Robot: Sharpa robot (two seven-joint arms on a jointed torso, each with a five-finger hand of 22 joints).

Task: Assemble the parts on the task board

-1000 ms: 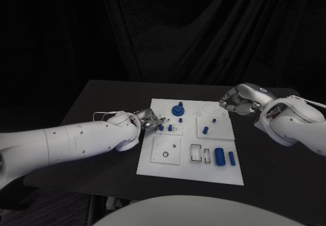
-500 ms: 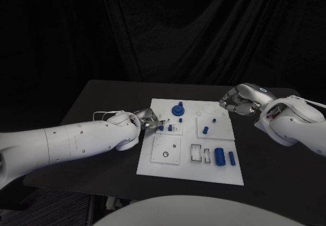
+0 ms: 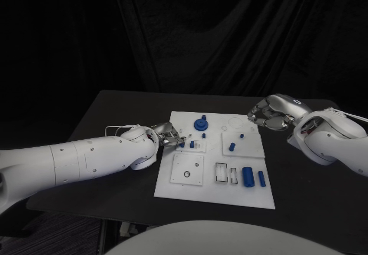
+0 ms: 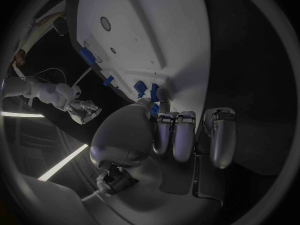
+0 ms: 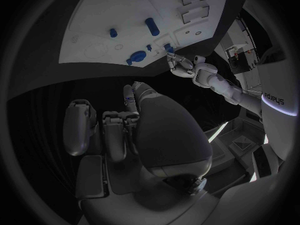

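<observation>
Your left hand [image 3: 167, 135] hovers over a small blue peg [image 4: 154, 110] at the task board's [image 3: 192, 191] left edge — right hand [image 3: 268, 115] clenched, empty, off the board's far right corner.

One high view, two close wrist views.
The head camera looks down on the task board [image 3: 215, 159]; each wrist camera sits close behind its own hand, facing that board, which all three views share.

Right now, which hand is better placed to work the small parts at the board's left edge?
Left, probably. The left hand is already at the board's left edge, its fingertips over a small blue part. The right hand hangs curled beyond the board's far right corner, holding nothing that I can see.
</observation>
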